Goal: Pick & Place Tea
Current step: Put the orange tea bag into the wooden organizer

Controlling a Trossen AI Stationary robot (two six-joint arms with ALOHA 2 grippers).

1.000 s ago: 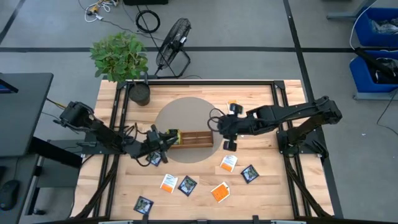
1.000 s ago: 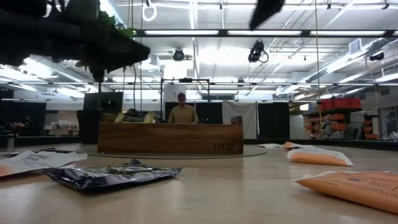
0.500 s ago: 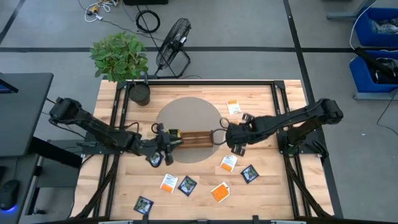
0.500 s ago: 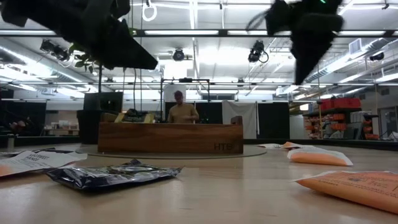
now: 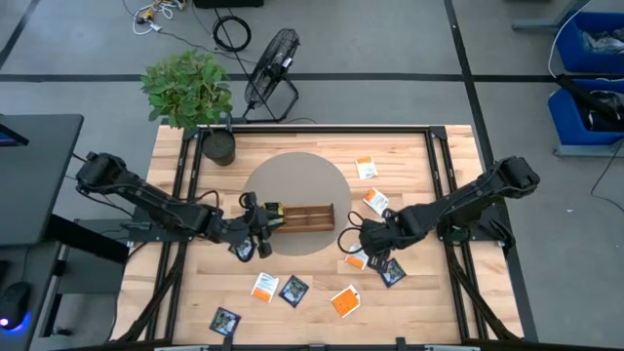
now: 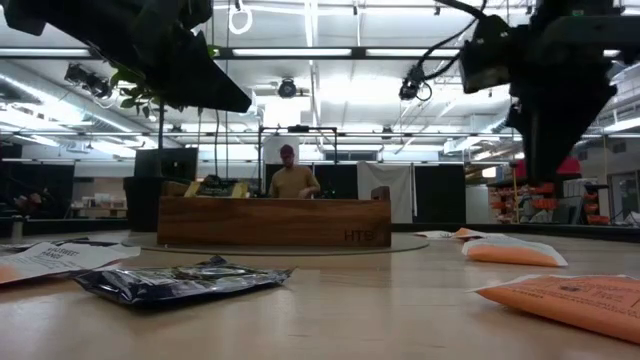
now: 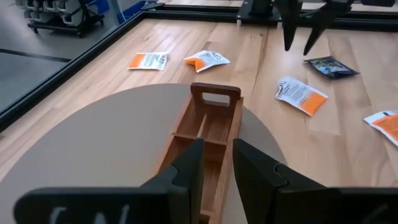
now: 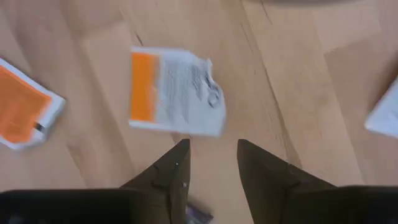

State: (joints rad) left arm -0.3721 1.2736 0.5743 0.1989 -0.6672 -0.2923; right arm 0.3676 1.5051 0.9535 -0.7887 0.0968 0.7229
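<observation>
The long brown wooden tray (image 5: 300,216) lies on a round grey mat (image 5: 292,185). My left gripper (image 5: 261,224) hangs open over the tray's left end (image 7: 205,134), nearly level, with nothing between its fingers. My right gripper (image 5: 366,244) points down, open, above an orange-and-white tea sachet (image 8: 174,93) that lies flat on the wood near the tray's right end. Several more tea sachets lie flat on the table: orange-and-white ones (image 5: 376,202) (image 5: 264,286) and dark navy ones (image 5: 392,273) (image 5: 293,291). In the left wrist view my right gripper (image 7: 305,28) shows farther off, above the table.
A potted plant (image 5: 190,93) stands at the table's far left corner, with a fan (image 5: 271,70) on the floor behind it. Black frame rails (image 5: 444,185) run along both sides of the table. Beyond the table a person (image 6: 292,178) shows in the low view.
My right gripper has come down from beside the tray's right end toward the table's near edge and now stands low over the orange-and-white sachet. My left gripper has stayed at about the same height at the tray's left end and tipped from pointing down to nearly level. No sachet has moved.
</observation>
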